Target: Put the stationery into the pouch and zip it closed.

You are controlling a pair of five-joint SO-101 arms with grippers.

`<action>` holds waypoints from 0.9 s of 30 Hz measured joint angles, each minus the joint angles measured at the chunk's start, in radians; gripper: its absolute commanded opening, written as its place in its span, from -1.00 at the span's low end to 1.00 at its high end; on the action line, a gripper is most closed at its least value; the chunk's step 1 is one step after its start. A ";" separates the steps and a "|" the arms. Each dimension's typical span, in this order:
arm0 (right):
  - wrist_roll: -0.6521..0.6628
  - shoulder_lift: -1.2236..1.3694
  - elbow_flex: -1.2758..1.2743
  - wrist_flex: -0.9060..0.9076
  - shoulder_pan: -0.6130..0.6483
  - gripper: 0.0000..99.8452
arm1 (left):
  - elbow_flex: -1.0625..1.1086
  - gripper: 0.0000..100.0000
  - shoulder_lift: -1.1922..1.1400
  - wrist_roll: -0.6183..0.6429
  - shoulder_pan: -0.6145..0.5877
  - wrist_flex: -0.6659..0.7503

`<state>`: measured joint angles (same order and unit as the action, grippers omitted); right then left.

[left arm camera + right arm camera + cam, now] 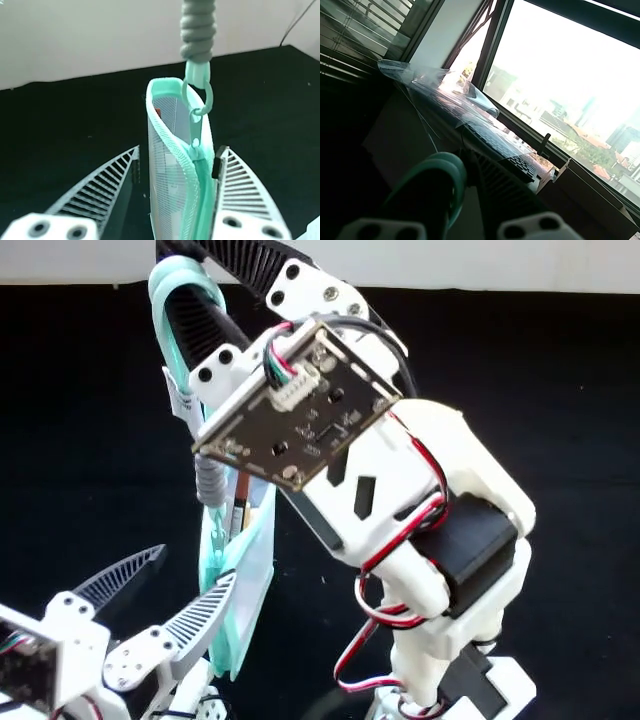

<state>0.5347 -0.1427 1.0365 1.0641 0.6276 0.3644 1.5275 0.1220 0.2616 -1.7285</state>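
Observation:
The mesh pouch (167, 180) with teal trim hangs upright off the black table. My left gripper (179, 150) is open around it: one finger (240, 190) touches the zip edge, the other stands slightly apart. The zip slider (194, 145) sits partway along, and the mouth above it gapes. Something red (157, 111) shows through the mesh. A grey cord (198, 30) runs up from the slider's ring to a teal strap (185, 300). My right gripper (205, 295) is raised high and shut on that strap (430, 195). In the high view the pouch (245, 580) hangs beside my left gripper (196, 565).
The right arm's white body (430, 530) and circuit board (300, 410) stand over the middle of the black table (90, 440). A pale wall (75, 35) lies behind the table. A window (570, 75) faces the right wrist camera.

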 measured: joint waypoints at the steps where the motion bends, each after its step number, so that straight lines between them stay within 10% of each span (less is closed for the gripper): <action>1: 0.000 0.000 0.000 0.000 0.000 -0.99 | 0.006 -0.47 0.000 0.000 0.000 0.000; 27: 0.000 0.000 0.000 0.000 0.000 -0.99 | 0.152 -0.49 -0.005 0.000 0.051 0.054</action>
<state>0.5347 -0.1427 1.0365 1.0641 0.6276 0.5163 1.5228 0.1220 0.3122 -1.6747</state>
